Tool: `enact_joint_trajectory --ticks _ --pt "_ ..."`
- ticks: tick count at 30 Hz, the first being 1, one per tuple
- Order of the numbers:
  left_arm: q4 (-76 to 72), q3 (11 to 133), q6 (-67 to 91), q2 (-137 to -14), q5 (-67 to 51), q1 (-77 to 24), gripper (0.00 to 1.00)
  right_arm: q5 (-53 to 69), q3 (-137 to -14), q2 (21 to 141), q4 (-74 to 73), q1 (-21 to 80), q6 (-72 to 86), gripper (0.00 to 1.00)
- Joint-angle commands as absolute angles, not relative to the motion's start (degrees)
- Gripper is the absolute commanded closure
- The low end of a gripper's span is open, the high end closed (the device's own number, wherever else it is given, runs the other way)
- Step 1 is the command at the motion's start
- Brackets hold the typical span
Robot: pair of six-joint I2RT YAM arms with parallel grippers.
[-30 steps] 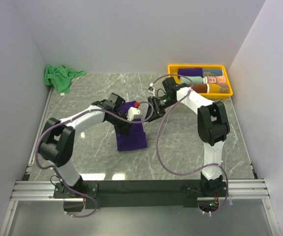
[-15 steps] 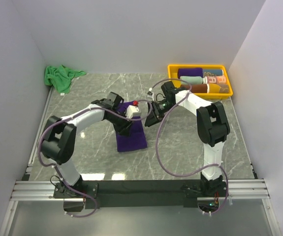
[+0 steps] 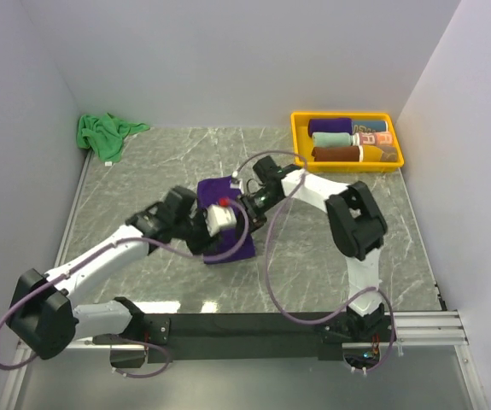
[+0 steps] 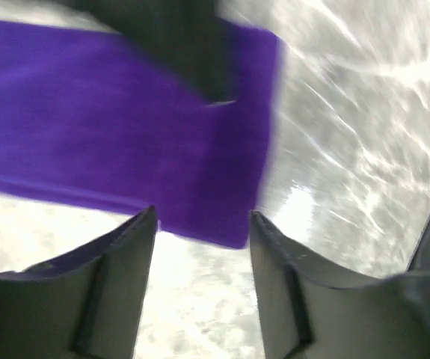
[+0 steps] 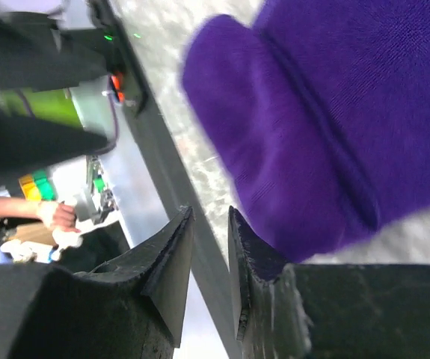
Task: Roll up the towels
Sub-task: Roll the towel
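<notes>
Purple towel [image 4: 87, 120] flat, end doubled; left gripper [image 4: 202, 217] spread, empty; right gripper [image 5: 211, 213] barely parted, empty.

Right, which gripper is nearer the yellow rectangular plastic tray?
Right. The right gripper hovers over the dark purple cloth towel on the side facing the yellow tray; the left gripper is beside it, farther away.

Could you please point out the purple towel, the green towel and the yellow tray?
purple towel [image 3: 213, 190]: top view, its bare far corner.
green towel [image 3: 102, 132]: top view, middle of the crumpled heap.
yellow tray [image 3: 343, 114]: top view, its far rim.
</notes>
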State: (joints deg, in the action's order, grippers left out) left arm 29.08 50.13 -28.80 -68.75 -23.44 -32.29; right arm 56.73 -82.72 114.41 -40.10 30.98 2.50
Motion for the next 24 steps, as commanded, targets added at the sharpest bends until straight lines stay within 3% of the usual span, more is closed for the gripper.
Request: enact_joint_trajectory --ticks 1,2,5,24 --pt "20.9 44.0 -28.7 -66.5 -13.1 -38.7 0.41 55.0 -82.6 121.5 -38.0 31.4 3.3 0.68" --pt "19.5 42.8 -29.1 -65.9 -11.5 -42.1 0.34 54.5 -83.1 122.6 -37.7 31.3 3.3 0.68" --pt "14.9 38.5 -30.4 -65.9 -6.7 -46.7 0.3 53.7 -83.7 125.2 -35.5 31.5 4.9 0.69" --pt "8.0 29.7 -34.3 -67.4 -4.7 -48.8 0.33 54.9 -88.7 132.7 -34.4 34.3 8.5 0.69"
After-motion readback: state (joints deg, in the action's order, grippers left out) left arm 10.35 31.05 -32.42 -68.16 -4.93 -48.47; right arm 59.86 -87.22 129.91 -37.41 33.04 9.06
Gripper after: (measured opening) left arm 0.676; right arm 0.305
